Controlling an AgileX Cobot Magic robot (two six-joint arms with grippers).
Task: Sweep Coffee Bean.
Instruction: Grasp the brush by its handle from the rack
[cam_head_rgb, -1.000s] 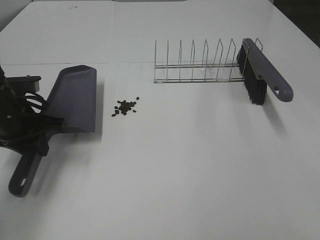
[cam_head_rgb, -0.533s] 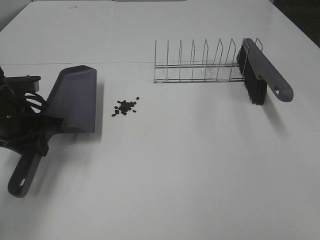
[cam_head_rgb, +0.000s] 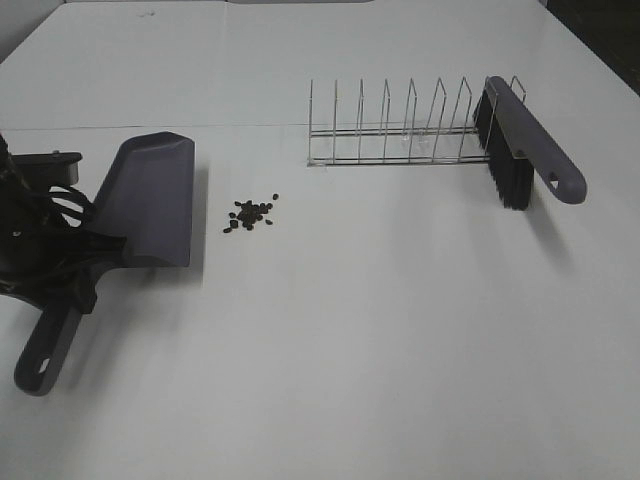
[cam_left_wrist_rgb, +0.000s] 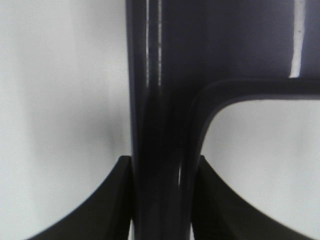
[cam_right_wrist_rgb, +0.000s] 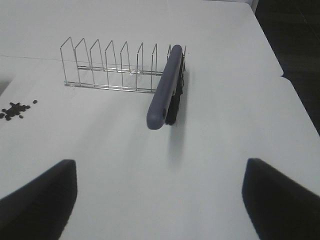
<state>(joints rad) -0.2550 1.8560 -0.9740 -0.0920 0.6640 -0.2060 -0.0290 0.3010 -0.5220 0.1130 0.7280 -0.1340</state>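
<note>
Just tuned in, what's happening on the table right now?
The left gripper is shut on the handle of the dustpan, whose wide edge lies beside the coffee beans but apart from them. The brush sits untouched in the wire rack, and the right gripper is open, holding nothing. No beans are swept yet.

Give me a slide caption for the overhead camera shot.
Left tool grips the grey dustpan beside scattered coffee beans; brush leans against the wire rack.
</note>
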